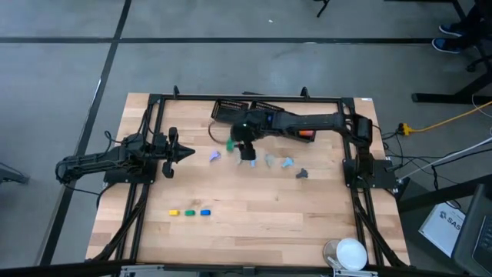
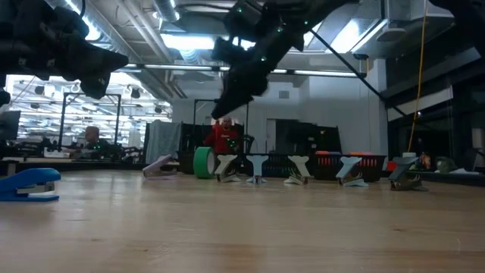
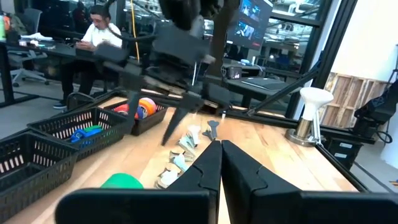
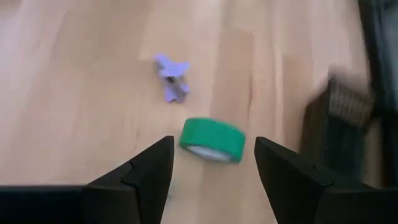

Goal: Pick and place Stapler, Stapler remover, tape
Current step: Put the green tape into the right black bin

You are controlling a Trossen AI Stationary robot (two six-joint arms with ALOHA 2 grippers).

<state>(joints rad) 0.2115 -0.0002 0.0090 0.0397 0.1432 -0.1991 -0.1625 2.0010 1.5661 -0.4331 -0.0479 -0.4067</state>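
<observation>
Here the desk (image 1: 254, 208) carries three black baskets (image 1: 238, 109) behind the right end effector (image 4: 211, 165), released above the green tape roll (image 4: 212, 140), hole sideways; purple remover (image 4: 171, 74) near. Left end effector (image 3: 220, 163) clenched, empty.

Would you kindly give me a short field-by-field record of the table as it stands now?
Right pincer: open, hovering over the tape, not gripping it
Tape: green roll on the table, between the open fingers in the right wrist view
Left pincer: shut, empty, at the table's left side
Purple remover: lying beside the tape
Other removers: in a loose row on the tape's other side
Staplers: yellow, green and blue in a row, apart from both arms
Baskets: at the far edge
</observation>
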